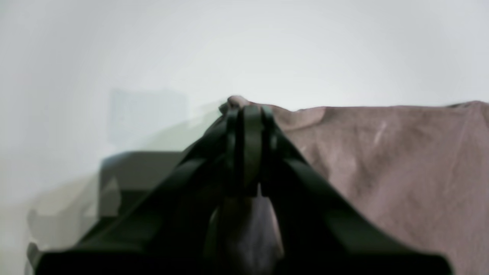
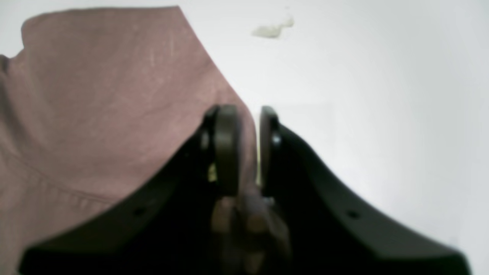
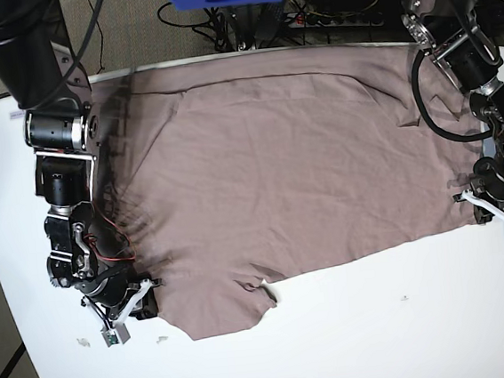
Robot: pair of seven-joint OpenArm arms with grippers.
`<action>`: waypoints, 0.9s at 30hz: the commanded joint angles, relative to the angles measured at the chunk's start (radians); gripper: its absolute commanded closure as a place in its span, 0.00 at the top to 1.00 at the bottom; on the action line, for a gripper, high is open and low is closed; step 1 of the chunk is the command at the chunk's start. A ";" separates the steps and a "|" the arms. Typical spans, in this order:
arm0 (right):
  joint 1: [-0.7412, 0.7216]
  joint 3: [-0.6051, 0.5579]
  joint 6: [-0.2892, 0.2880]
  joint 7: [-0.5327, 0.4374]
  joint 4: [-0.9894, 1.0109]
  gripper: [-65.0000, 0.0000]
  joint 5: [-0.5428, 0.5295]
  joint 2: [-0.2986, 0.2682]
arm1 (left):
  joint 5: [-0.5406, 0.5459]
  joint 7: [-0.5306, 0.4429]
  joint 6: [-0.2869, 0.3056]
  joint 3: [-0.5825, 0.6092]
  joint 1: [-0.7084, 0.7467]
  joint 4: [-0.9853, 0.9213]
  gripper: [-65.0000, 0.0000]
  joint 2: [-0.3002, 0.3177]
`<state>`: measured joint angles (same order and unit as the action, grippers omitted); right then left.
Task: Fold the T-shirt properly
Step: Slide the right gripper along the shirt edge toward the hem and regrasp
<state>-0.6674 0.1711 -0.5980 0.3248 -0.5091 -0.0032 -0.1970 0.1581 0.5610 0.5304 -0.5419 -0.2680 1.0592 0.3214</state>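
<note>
The mauve-brown T-shirt (image 3: 277, 169) lies spread flat across the white table, with a wavy edge toward the front. At its front corner on the left of the base view, my right gripper (image 3: 139, 309) sits low. In the right wrist view its fingers (image 2: 226, 145) stand close together with the edge of the T-shirt (image 2: 95, 95) between them, not yet pinched. My left gripper (image 3: 495, 206) is at the cloth's corner on the right side of the base view. In the left wrist view this gripper (image 1: 248, 109) is shut on the edge of the T-shirt (image 1: 382, 160).
The white table (image 3: 382, 337) has bare surface in front of the shirt and rounded edges. A small pale scrap (image 2: 273, 28) lies on it near the right gripper. Cables and a power strip (image 3: 342, 6) sit behind the far edge.
</note>
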 commanded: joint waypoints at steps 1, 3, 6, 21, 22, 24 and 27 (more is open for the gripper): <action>-0.012 0.000 -0.009 0.026 -0.010 0.03 0.006 -0.007 | 0.003 0.003 0.000 0.000 -0.012 0.026 0.00 0.018; -0.012 0.000 -0.010 0.025 -0.011 0.02 0.008 -0.008 | 0.003 0.003 -0.001 -0.002 -0.012 0.028 0.00 0.018; -0.013 0.000 -0.010 0.024 -0.017 0.01 0.008 -0.009 | 0.002 0.001 0.000 -0.001 -0.012 0.031 0.00 0.018; -0.008 -0.001 -0.008 0.034 -0.168 0.01 -0.006 -0.018 | -0.002 -0.007 0.001 -0.003 -0.011 0.046 0.00 0.019; -0.009 -0.001 -0.007 0.036 -0.172 0.01 -0.005 -0.019 | -0.003 -0.007 0.001 -0.003 -0.012 0.046 0.00 0.019; -0.012 0.000 -0.005 0.037 -0.176 0.00 -0.005 -0.021 | -0.004 -0.008 0.001 -0.004 -0.014 0.045 0.00 0.020; -0.016 0.001 0.001 0.037 -0.174 0.00 -0.003 -0.024 | -0.007 -0.011 0.000 -0.004 -0.017 0.045 0.00 0.018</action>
<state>-0.6468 0.1692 -0.6003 0.3859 -0.6647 0.0055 -0.2070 0.1482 0.5720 0.5308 -0.5419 -0.2607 1.0828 0.3191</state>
